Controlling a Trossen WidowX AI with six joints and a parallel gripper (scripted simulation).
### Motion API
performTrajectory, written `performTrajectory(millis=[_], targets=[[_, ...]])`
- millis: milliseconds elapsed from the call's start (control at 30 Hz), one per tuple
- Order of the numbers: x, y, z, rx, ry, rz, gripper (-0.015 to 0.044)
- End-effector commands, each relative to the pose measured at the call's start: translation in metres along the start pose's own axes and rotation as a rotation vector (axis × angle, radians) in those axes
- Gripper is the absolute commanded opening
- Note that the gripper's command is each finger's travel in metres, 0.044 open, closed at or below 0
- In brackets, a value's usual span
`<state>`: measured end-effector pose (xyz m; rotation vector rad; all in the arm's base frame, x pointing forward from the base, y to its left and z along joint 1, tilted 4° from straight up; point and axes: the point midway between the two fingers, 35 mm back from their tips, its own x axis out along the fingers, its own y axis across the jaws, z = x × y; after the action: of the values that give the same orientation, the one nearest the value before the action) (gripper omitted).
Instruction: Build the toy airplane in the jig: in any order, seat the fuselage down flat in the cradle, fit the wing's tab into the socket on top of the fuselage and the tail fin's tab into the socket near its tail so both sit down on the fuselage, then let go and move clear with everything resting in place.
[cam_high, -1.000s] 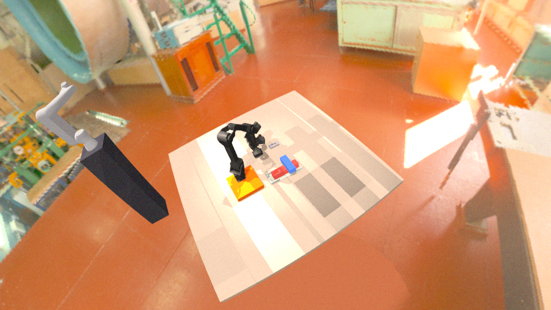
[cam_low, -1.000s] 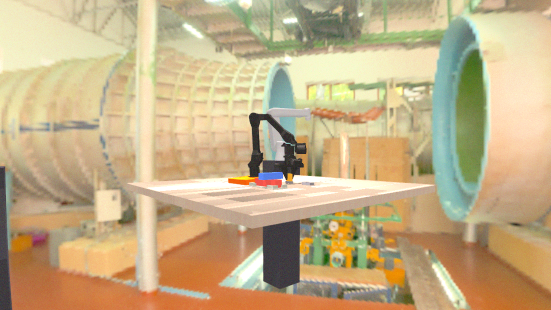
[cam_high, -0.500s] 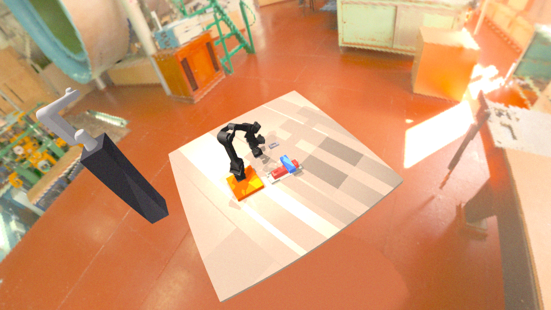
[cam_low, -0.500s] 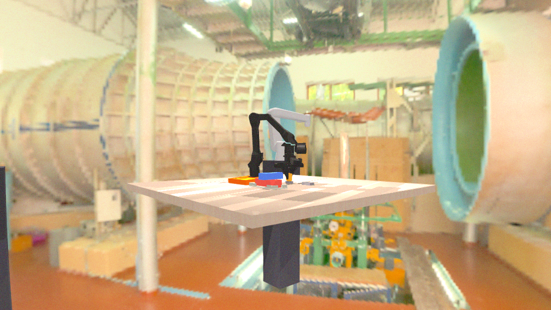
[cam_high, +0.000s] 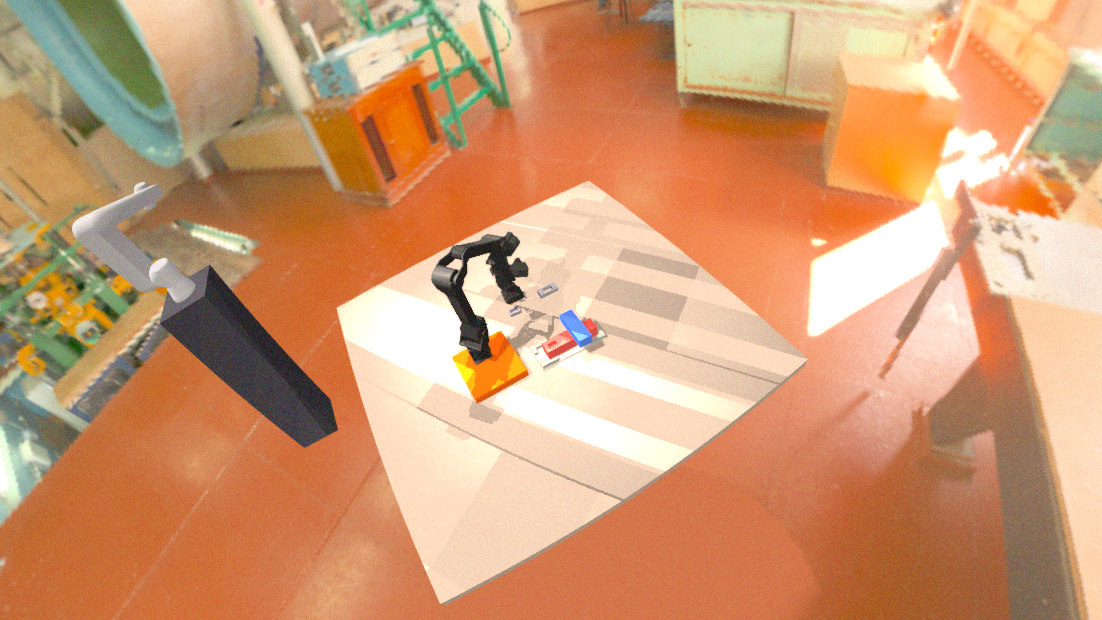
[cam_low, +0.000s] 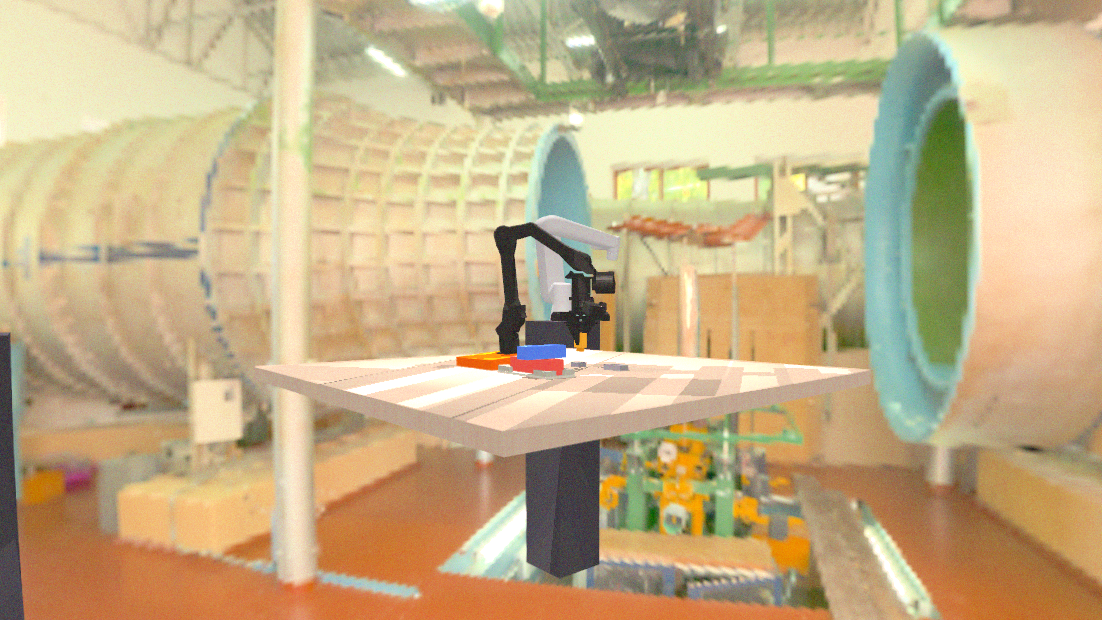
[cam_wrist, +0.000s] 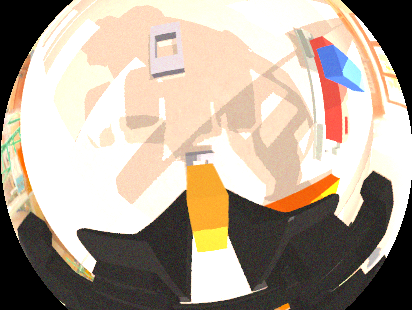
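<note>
My gripper (cam_high: 511, 298) (cam_low: 581, 333) (cam_wrist: 203, 193) is shut on the orange tail fin (cam_low: 583, 342) (cam_wrist: 207, 212). The fin is upright and appears raised a little above its small grey holder (cam_high: 514, 312) (cam_low: 578, 364) (cam_wrist: 192, 159); its tab is hard to make out. The red fuselage (cam_high: 557, 343) (cam_low: 531, 363) (cam_wrist: 332, 112) lies along the pale grey jig (cam_low: 548, 374) (cam_wrist: 319, 142). The blue wing (cam_high: 573, 326) (cam_low: 540, 352) (cam_wrist: 331, 59) lies across the top of the fuselage. Its tab is hidden.
A grey rectangular holder (cam_high: 540, 293) (cam_low: 614, 367) (cam_wrist: 167, 66) stands on the table beyond the small one. The orange base plate (cam_high: 497, 376) (cam_low: 477, 360) (cam_wrist: 304, 195) under the arm's foot is close to one end of the jig.
</note>
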<state>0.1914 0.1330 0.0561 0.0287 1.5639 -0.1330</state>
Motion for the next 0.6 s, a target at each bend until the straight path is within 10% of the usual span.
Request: performTrajectory(millis=[0, 567], targets=[[-0.012, 0.001, 0.002, 0.004, -0.005, 0.003, 0.0], [-0.066, -0.002, -0.001, 0.004, -0.002, 0.012, 0.0]])
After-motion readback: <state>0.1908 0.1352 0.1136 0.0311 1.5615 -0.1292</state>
